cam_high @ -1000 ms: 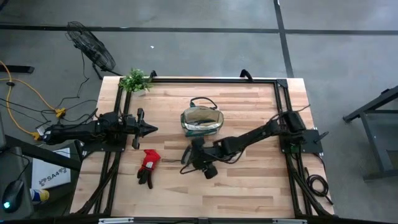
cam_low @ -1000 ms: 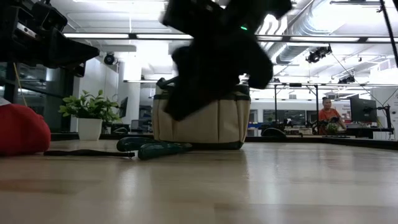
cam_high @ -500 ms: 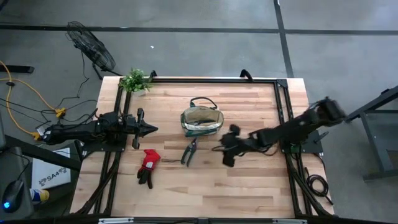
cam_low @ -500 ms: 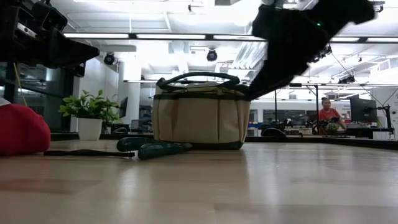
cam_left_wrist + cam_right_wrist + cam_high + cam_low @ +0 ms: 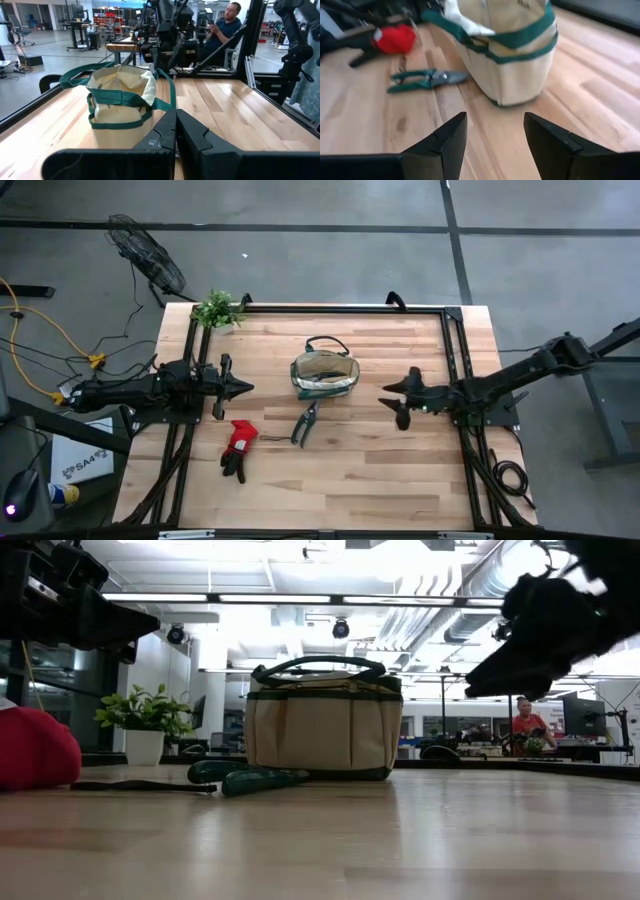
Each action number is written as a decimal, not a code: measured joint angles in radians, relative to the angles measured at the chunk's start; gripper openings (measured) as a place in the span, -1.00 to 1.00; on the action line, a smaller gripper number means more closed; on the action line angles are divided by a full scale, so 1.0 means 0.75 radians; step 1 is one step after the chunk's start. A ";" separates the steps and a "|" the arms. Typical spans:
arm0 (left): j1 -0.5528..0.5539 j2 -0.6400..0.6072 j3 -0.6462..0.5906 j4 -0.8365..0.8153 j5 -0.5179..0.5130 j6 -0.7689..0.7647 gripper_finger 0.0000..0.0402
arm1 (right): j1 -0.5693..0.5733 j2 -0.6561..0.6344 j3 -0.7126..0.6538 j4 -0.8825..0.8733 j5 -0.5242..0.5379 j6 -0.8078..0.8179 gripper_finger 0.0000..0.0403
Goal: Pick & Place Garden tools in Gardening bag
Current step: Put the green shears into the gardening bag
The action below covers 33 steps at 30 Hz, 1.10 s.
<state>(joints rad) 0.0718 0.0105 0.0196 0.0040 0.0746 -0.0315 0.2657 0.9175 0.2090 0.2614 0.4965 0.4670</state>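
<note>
The tan gardening bag (image 5: 325,375) with green trim stands upright on its base at mid-table, also in the low view (image 5: 323,725). Green-handled pruning shears (image 5: 305,422) lie flat just on its near side, with a red-and-black glove (image 5: 238,447) flat to their left. My right gripper (image 5: 393,402) hovers open to the bag's right, above the table; its wrist view shows the bag (image 5: 507,50), shears (image 5: 427,80) and glove (image 5: 395,39) ahead. My left gripper (image 5: 246,388) waits shut, left of the bag, pointing level at it (image 5: 120,105).
A small potted plant (image 5: 218,309) stands at the far left corner. Black frame rails (image 5: 340,308) run along the far, left and right sides. Bare wood (image 5: 370,480) lies across the near half. A person sits in the room beyond the table (image 5: 525,720).
My right gripper has drawn back from just above the shears toward the table's right edge, rising a little and rolling as it went. The shears, glove and bag lie where they were.
</note>
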 joint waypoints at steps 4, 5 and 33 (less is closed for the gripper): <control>0.000 0.000 0.000 0.000 0.000 0.000 -1.00 | 0.000 -0.116 -0.139 0.215 0.000 -0.102 -0.06; 0.000 0.000 0.000 0.000 0.000 0.000 -1.00 | 0.000 -0.139 -0.165 0.254 0.000 -0.122 -0.06; 0.000 0.000 0.000 0.000 -0.001 0.000 -1.00 | -0.191 -0.662 -0.269 0.056 -0.371 -0.477 -0.06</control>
<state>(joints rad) 0.0719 0.0105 0.0196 0.0040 0.0742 -0.0315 0.1223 0.4208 0.0074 0.3031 0.2185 0.1090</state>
